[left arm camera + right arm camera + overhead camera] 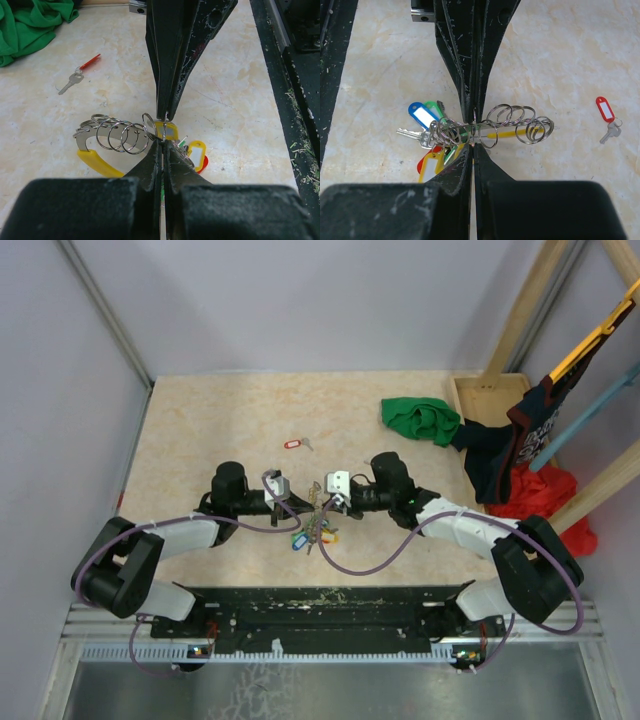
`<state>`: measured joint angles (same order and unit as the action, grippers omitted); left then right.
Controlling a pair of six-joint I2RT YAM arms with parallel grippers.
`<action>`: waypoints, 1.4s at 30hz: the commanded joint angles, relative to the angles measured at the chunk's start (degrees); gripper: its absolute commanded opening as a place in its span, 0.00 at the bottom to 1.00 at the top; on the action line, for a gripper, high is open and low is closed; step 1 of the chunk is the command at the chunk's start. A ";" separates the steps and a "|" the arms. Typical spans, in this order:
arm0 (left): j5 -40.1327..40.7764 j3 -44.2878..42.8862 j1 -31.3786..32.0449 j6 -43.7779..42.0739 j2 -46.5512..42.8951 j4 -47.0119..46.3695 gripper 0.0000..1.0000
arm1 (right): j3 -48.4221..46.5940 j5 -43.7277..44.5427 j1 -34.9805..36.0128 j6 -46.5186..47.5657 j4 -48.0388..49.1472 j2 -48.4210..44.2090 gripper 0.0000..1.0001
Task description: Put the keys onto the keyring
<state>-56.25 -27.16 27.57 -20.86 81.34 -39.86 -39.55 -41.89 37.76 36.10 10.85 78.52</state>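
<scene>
The keyring (314, 524), a thin grey ring with blue, green, yellow and red tags, hangs between my two grippers at the table's middle. In the left wrist view the ring (164, 129) stands edge-on. My left gripper (163, 141) is shut on it from the left, and the right arm's fingers (172, 75) meet it from the right. In the right wrist view my right gripper (473, 143) is shut on the same ring (473, 125). Several small split rings (520, 122) hang on a yellow-handled metal piece (97, 162). I cannot make out a brass key.
A key with a red oblong tag (294, 444) lies on the table behind the grippers and shows in the right wrist view (605, 109). A green cloth (420, 418) lies at the back right, next to a wooden box (490, 395) and dark and red clothes (520, 465).
</scene>
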 commanded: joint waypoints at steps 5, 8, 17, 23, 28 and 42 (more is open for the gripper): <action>-2.02 -0.46 -0.06 -0.10 0.35 -1.36 0.00 | -3.59 -3.83 0.67 1.24 0.34 -1.27 0.00; -2.02 -0.47 -0.06 -0.01 0.40 -1.36 0.00 | -3.76 -4.01 0.82 1.11 0.29 -1.18 0.00; -1.26 -0.70 0.25 0.64 0.59 -1.36 0.00 | -3.88 -2.94 1.43 -0.65 1.61 -0.96 0.00; -1.22 -0.63 0.30 0.82 0.24 -1.36 0.00 | -4.45 -3.23 1.84 -0.67 1.33 0.02 0.00; -0.73 -0.37 0.29 1.03 -0.11 -1.71 0.00 | -5.16 -3.74 2.52 -0.36 0.85 0.49 0.00; 1.48 -0.10 0.29 2.22 -0.44 -2.75 0.00 | -5.60 -1.26 3.37 -0.70 0.16 0.33 0.00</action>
<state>-55.53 -27.16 27.59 -19.16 81.65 -39.86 -41.89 -40.95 39.48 35.81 8.49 79.33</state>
